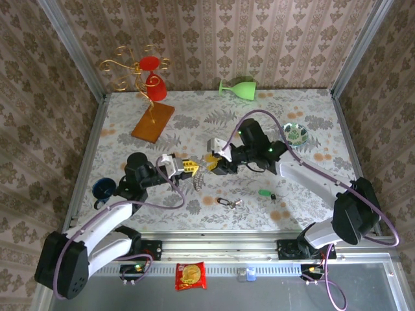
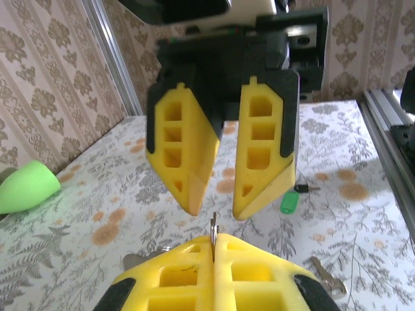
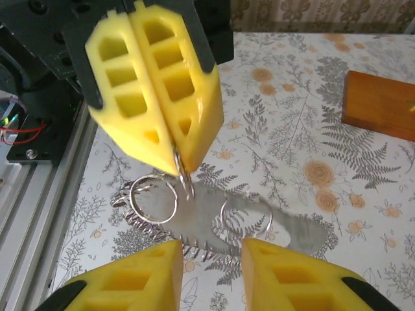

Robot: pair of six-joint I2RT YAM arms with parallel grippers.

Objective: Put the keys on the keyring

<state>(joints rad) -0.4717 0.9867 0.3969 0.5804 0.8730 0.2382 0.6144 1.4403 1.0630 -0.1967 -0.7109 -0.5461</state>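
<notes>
Left wrist view: left gripper [image 2: 214, 241] clamps shut on the thin wire keyring [image 2: 213, 226]; right gripper [image 2: 217, 208], blocky yellow fingers parted, grips nothing; green-headed key [image 2: 288, 202] lies on the floral bench [image 2: 78, 220].

White and black arms [image 1: 110, 223], yellow hollow-celled tool fingers [image 2: 181, 149], lilac cables [image 1: 262, 111]

Well left of the patterned dish [image 1: 297, 133], the keyring [image 1: 197, 182], a cluster of thin wire loops, hangs. The green-headed key [image 1: 264, 192] lies flat nearer than the dish, with the silver key [image 1: 228, 202] further left.

The keyring [image 2: 213, 234] is pinched between the left jaws.
</notes>
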